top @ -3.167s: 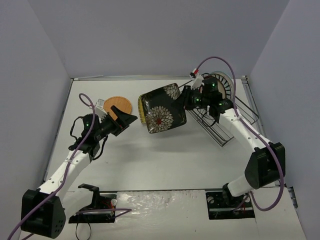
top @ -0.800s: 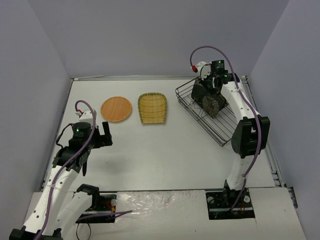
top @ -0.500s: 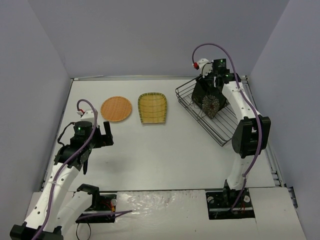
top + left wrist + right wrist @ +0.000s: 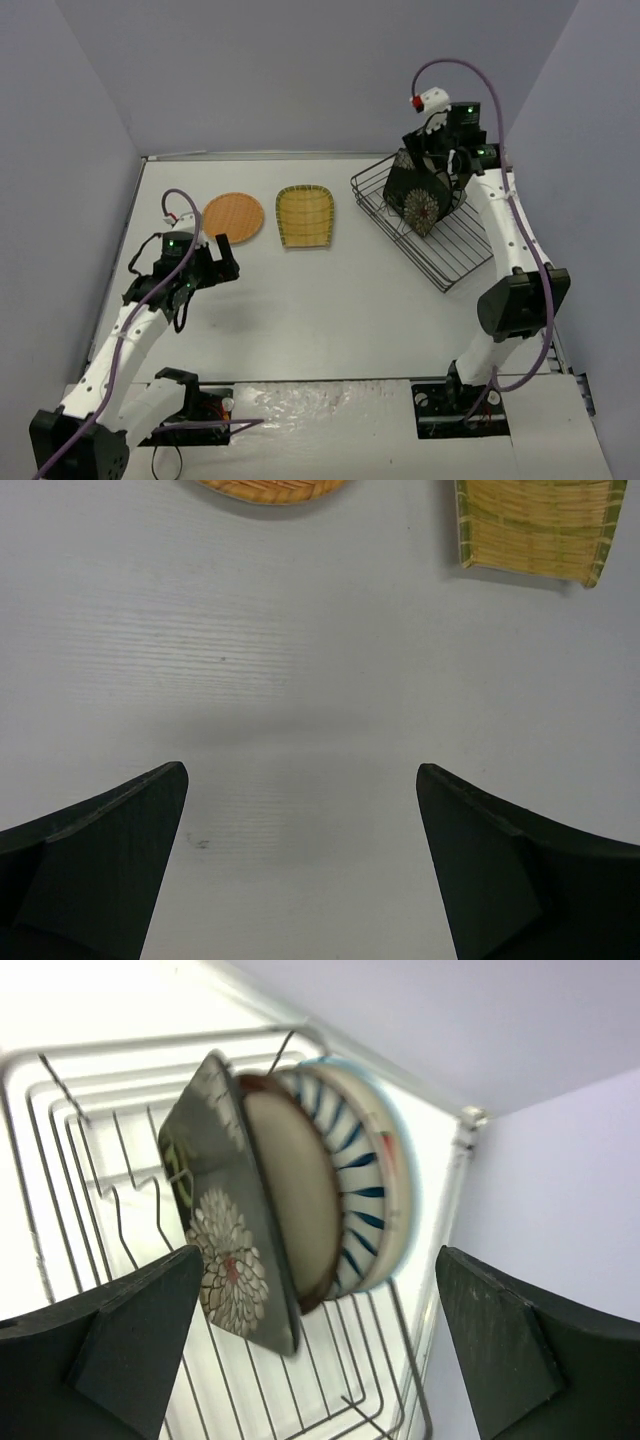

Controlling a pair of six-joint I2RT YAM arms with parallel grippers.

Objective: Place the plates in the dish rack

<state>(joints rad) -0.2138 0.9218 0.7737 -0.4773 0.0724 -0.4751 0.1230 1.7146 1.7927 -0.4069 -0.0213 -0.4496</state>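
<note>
The right fingers (image 4: pixel 110 1345) stood wide apart, gripping nothing, just above the black floral plate (image 4: pixel 228 1260). That plate stood on edge in the dish rack (image 4: pixel 70 1150), close against the red-rimmed cream plate (image 4: pixel 295 1190), with the striped plate (image 4: pixel 365 1185) right behind. The rack sat skewed at the far right of the counter (image 4: pixel 330 310). The left fingers (image 4: pixel 90 870) were spread too, empty, hovering over the counter's left side. Beyond their tips lay the orange round plate (image 4: pixel 233 216) and, to its right, the yellow square plate (image 4: pixel 304 216), both flat, near each other but not touching, the yellow one close to the rack.
</note>
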